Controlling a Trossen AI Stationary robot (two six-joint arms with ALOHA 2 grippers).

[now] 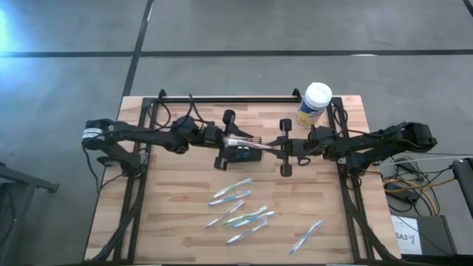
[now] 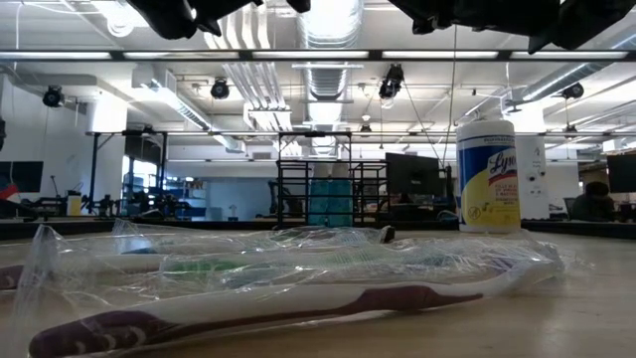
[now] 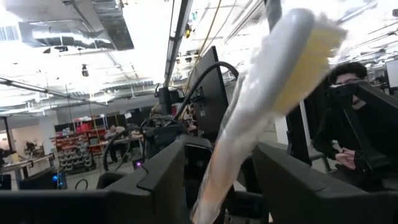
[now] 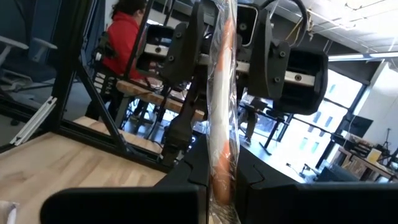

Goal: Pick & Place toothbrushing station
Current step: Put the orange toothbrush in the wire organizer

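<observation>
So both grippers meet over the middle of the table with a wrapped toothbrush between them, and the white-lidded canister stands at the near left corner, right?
Not quite. The canister stands at the far right corner, as the high view shows. The rest holds: the left gripper and right gripper meet mid-table with the wrapped toothbrush between them.

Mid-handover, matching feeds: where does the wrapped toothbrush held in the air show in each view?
High: wrapped toothbrush, table centre, between the arms.
Low: not in it.
Left wrist: slanting through the middle.
Right wrist: upright at centre.
Landmark: white-lidded canister, in high and low views.
</observation>
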